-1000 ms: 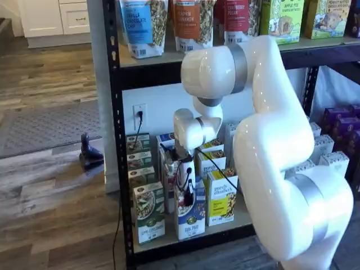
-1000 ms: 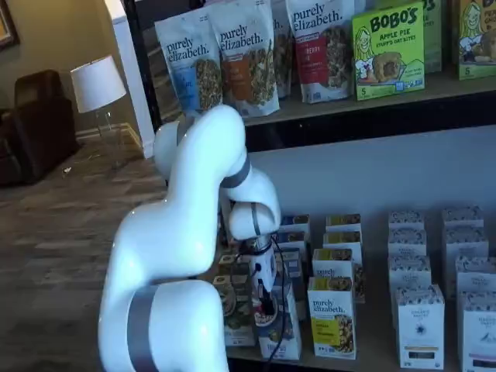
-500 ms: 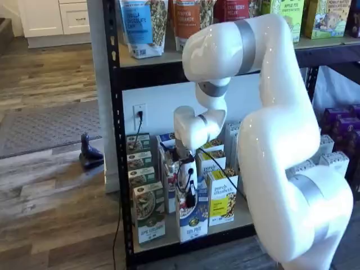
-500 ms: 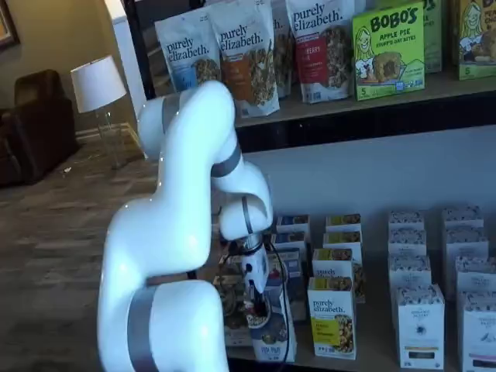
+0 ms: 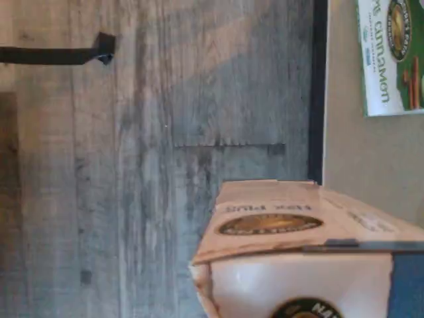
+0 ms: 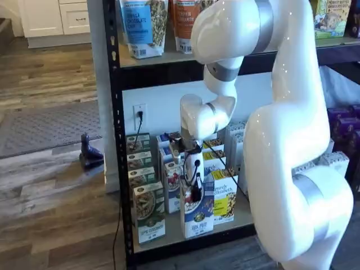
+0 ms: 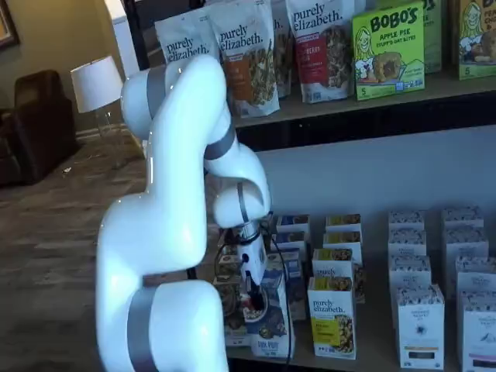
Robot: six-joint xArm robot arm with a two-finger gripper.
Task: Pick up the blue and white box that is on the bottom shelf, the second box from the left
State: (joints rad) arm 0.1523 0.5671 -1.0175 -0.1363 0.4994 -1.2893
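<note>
The blue and white box (image 6: 198,218) is lifted off the front of the bottom shelf (image 6: 169,241), between a green and white carton (image 6: 148,218) and a yellow and white carton (image 6: 226,198). My gripper (image 6: 194,190) reaches down from the white wrist, and its black fingers are closed on the box's upper part. Both shelf views show this; the box (image 7: 266,324) is forward of its row, out towards the shelf's front edge. In the wrist view the box's top flap (image 5: 285,222) fills the near field, over the shelf's black front rail (image 5: 319,86).
Rows of the same cartons stand behind the front ones. White cartons (image 7: 420,324) fill the shelf's right side. Granola bags (image 7: 248,54) sit on the higher tier. A black upright (image 6: 115,135) and a power cord (image 6: 137,132) are at the left. Wood floor (image 5: 132,165) lies in front.
The arm's elbow and upper joints rose. The gripper and the blue and white box shifted together forward, towards the shelf's front edge and out of the row.
</note>
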